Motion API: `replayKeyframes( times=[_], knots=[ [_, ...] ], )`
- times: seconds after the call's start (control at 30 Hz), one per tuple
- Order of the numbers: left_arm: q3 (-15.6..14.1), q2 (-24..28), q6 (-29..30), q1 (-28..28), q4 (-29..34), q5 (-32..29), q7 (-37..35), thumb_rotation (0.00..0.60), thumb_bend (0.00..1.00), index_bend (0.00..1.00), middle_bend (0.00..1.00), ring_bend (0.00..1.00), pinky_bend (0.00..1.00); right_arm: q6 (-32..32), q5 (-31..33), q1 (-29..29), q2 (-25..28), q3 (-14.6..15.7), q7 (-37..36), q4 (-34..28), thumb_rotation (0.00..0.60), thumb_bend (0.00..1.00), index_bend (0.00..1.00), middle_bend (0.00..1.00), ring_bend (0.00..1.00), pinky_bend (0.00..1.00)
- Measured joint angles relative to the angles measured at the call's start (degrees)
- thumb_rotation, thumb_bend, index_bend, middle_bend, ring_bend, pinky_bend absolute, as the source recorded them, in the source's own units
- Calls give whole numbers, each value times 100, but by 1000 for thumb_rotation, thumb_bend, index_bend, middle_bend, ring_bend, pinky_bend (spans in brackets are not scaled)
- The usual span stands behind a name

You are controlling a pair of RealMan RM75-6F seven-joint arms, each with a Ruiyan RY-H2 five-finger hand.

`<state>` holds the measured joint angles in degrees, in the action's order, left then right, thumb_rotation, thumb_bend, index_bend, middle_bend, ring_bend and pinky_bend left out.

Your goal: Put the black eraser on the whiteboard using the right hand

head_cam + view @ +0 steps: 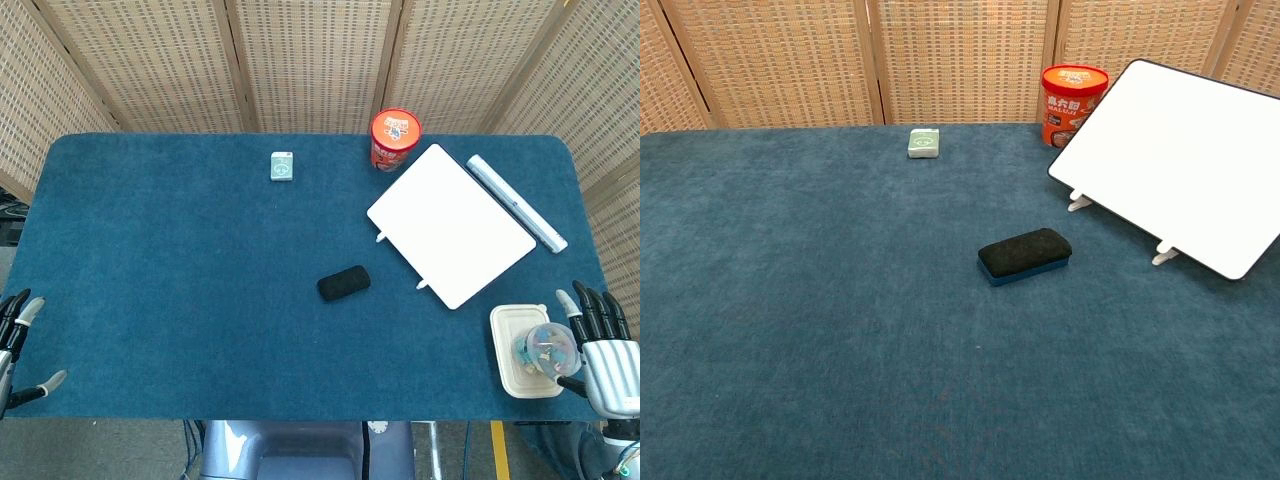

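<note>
Now the right hand (603, 350) waits open at the near right. It should grab the black eraser (343, 284) gently, then lay it flat on the whiteboard (450, 225).

The chest view cuts off the whiteboard (1185, 160) at its right edge, and shows neither hand. Right of the whiteboard in the head view, the right hand (603, 350) runs past the frame's corner. The left hand (18, 345) is clipped at the opposite edge.
</note>
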<state>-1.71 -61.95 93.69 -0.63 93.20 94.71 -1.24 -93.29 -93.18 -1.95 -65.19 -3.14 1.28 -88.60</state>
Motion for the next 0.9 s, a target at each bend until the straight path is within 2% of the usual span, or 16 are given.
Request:
replayKeyframes(
  times=[0.33, 0.53, 0.73, 0.9],
  knots=[
    [6, 16, -87, 33, 5, -29, -18, 600, 0, 0, 0, 0, 0, 160, -109, -107, 32, 39, 8, -40, 600, 0, 23, 0, 0, 0],
    [66, -7, -264, 109, 51, -173, 93, 600, 0, 0, 0, 0, 0, 460, -543, -629, 131, -86, 112, -89, 600, 0, 43, 12, 0, 0],
    [178, -50, -527, 231, 120, -443, 263, 600, 0, 0, 0, 0, 0, 1568, -899, -1610, 287, -247, 15, -305, 600, 0, 86, 74, 3, 79],
    [295, -90, -763, 361, 157, -693, 389, 600, 0, 0, 0, 0, 0, 2835, -998, -2691, 72, -461, 94, -306, 600, 0, 134, 128, 71, 171]
  ],
)
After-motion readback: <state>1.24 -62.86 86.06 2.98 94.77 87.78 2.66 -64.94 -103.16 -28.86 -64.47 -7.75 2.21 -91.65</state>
